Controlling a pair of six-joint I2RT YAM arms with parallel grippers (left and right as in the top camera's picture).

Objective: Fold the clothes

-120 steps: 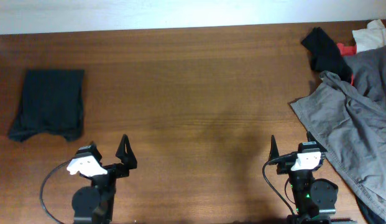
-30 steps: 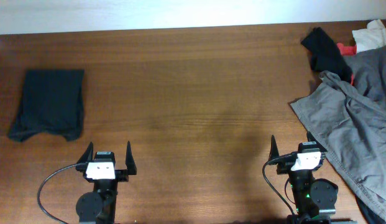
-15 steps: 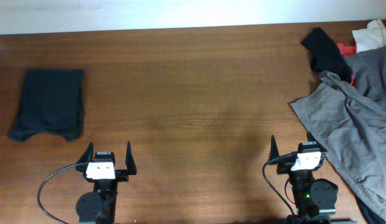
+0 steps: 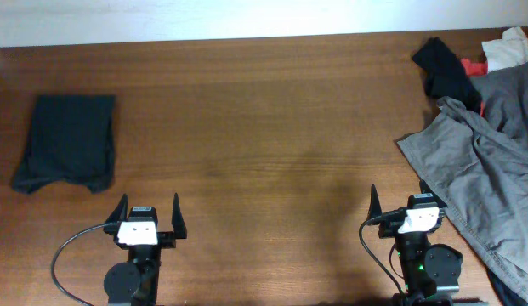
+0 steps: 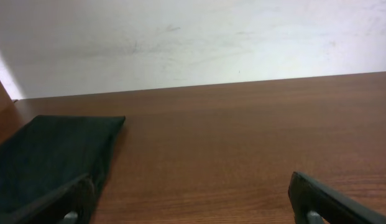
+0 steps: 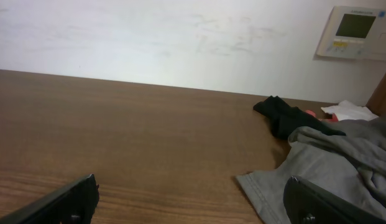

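Clothes lie at both ends of the brown wood-grain table (image 4: 264,127) from overhead. At the far left sits a dark folded garment (image 4: 66,140), a neat flat rectangle with its lower edge a little ragged. At the right edge a grey garment (image 4: 485,161) sprawls unfolded, creased and rumpled, with a stitched hem along its left side. Behind it lie a crumpled black garment (image 4: 446,68), a small red piece (image 4: 476,65) and a white cloth (image 4: 510,47). The left gripper (image 4: 148,208) and the right gripper (image 4: 400,202) sit at the near edge, each with fingers spread and holding nothing; the right one is just beside the grey hem. The left wrist view shows the left gripper (image 5: 191,186) with its dark fingers wide apart over bare wood. The dark folded garment (image 5: 50,155) lies ahead to the left, matte and smooth, under a pale scuffed wall (image 5: 193,37). The right wrist view shows the right gripper (image 6: 191,186) likewise spread, the grey garment (image 6: 317,168) heaped in soft folds to the right, and a control panel (image 6: 355,32) on the wall.
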